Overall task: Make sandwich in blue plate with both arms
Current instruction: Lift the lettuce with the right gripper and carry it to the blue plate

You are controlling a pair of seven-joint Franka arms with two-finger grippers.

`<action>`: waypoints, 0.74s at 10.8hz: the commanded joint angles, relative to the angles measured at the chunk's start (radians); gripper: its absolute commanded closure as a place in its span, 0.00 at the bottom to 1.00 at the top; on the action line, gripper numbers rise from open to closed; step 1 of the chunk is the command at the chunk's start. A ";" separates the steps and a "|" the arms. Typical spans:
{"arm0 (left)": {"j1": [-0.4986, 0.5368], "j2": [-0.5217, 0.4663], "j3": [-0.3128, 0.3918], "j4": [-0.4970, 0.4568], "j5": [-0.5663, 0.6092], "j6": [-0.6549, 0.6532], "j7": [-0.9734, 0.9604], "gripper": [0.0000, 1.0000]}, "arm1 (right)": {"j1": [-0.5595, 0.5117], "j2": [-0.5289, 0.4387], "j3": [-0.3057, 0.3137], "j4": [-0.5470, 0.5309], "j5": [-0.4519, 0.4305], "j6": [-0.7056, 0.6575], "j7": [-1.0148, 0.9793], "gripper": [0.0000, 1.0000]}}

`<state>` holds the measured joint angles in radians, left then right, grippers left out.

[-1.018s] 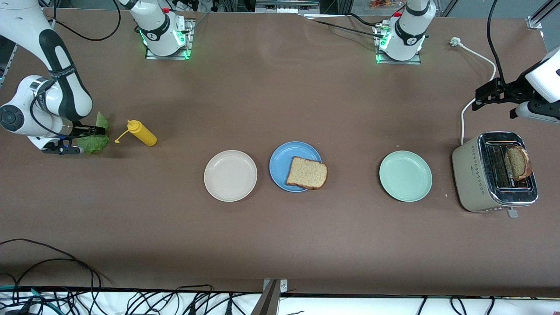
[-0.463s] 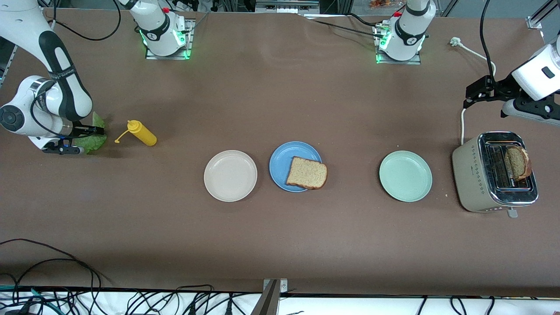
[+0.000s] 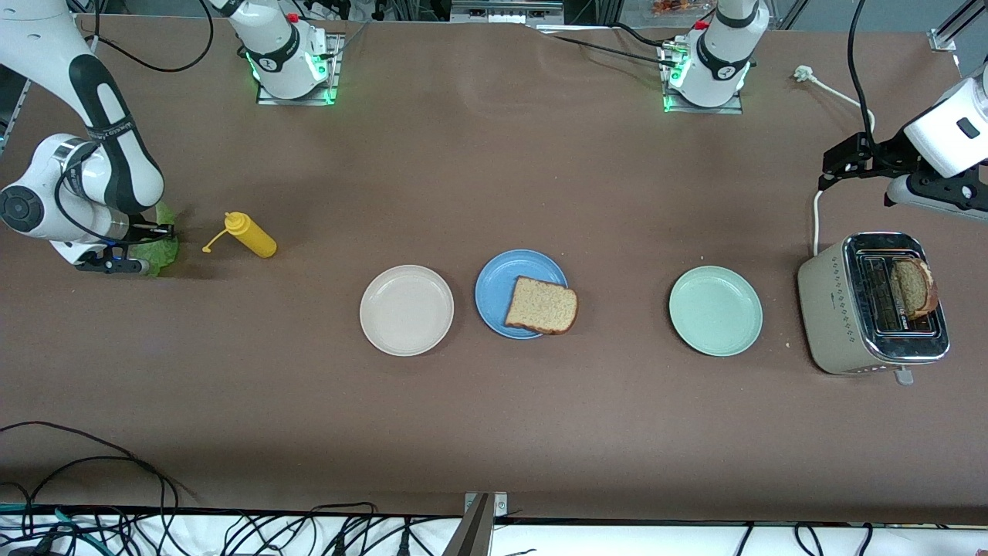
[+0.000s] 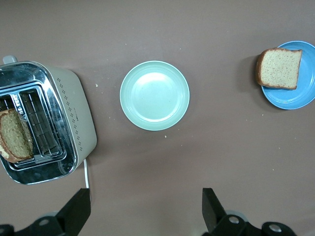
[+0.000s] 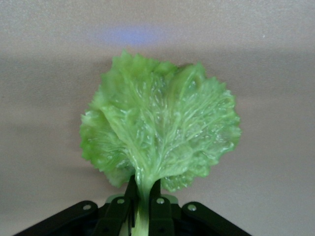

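Lettuce (image 5: 160,128) is the piece in hand: the right gripper (image 5: 142,209), down at the table near the right arm's end, has its jaws pinched shut on the leaf's pale stem, the ruffled blade fanning out flat beyond the fingertips. Just beside it, toward the table's middle, lies a yellow bottle (image 3: 248,235). Farther on comes a beige plate (image 3: 407,310), then the blue plate (image 3: 509,282), where one bread slice (image 3: 542,306) rests, overhanging the rim on the side toward the left arm's end. A green plate (image 3: 715,310) follows, then the toaster (image 3: 872,305) with a second slice (image 3: 915,288) standing in its slot. The left gripper (image 4: 145,211) waits above the table beside the toaster, jaws wide apart and holding nothing. The step appears to be the lettuce pickup; next the right arm would need to lift the leaf, carry it over the bottle and beige plate, and lay it on the bread, keeping the limp leaf from folding.
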<state>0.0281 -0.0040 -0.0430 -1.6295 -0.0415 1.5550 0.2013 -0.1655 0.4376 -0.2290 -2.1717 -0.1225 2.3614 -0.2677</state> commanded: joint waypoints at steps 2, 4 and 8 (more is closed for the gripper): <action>0.007 0.004 -0.009 0.027 0.009 -0.024 -0.008 0.00 | -0.005 -0.009 0.011 0.027 0.017 -0.011 -0.010 1.00; 0.006 0.004 -0.012 0.028 0.009 -0.024 -0.008 0.00 | -0.003 -0.052 0.033 0.105 0.017 -0.161 -0.002 1.00; 0.006 0.004 -0.012 0.042 0.011 -0.050 -0.007 0.00 | -0.003 -0.097 0.103 0.358 0.018 -0.495 0.005 1.00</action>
<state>0.0280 -0.0042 -0.0472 -1.6211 -0.0415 1.5418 0.2013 -0.1627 0.3656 -0.1705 -1.9415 -0.1193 2.0266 -0.2671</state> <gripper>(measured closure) 0.000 0.912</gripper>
